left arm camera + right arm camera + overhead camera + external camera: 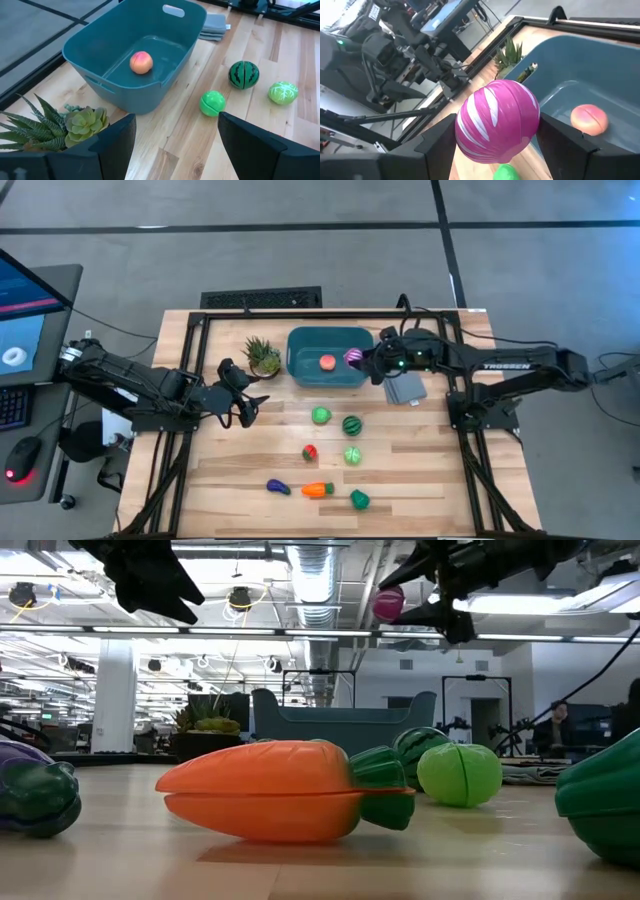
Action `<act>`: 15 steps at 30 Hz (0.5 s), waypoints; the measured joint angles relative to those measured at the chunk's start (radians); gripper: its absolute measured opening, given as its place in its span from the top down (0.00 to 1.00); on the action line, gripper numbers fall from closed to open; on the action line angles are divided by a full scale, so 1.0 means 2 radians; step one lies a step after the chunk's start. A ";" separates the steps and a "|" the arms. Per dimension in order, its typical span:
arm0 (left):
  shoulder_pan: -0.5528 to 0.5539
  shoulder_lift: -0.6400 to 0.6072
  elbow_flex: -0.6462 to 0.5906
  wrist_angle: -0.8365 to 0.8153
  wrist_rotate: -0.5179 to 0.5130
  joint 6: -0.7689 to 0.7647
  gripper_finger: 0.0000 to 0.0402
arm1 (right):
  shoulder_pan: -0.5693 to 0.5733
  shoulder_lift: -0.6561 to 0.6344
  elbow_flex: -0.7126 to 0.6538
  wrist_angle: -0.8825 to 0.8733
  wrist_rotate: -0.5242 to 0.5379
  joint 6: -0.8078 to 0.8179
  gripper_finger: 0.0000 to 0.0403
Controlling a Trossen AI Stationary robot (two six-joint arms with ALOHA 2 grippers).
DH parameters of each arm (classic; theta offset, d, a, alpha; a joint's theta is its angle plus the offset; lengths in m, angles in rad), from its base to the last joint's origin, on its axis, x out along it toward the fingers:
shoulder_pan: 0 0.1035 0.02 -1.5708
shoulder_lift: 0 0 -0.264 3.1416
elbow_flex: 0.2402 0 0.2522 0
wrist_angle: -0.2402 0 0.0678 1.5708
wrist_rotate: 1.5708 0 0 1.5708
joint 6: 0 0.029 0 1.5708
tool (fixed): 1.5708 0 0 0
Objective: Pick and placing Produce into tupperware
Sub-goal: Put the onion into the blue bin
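The surface [420,470] is pale planked wood, matt and grained. The tub [100,70] is smooth plastic. The carrot [270,790] and magenta piece [498,121] look glossy plastic.

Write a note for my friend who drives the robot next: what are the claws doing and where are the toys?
Right claw: shut on the magenta piece, held over the tub's right edge.
Left claw: open, empty, waiting near the potted plant.
Done: the peach is in the tub.
Left: drop the magenta piece in, then fetch the toys on the table: green ball, watermelon, strawberry, cabbage, eggplant, carrot, dark green piece.
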State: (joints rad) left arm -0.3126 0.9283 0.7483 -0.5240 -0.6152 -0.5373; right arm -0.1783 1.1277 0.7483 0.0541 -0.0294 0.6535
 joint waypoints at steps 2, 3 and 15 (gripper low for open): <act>0.000 0.000 0.000 0.000 0.000 0.000 0.32 | 0.000 0.013 0.000 0.013 0.000 -0.001 0.32; 0.000 0.000 0.000 0.000 0.000 0.000 0.32 | 0.000 0.021 0.000 0.019 0.000 -0.001 0.32; 0.000 0.000 0.000 0.000 -0.001 0.000 0.32 | 0.000 0.100 0.000 0.121 -0.025 -0.001 0.32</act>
State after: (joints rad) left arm -0.3126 0.9283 0.7483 -0.5245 -0.6174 -0.5369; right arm -0.1791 1.3275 0.7483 0.2955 -0.0787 0.6515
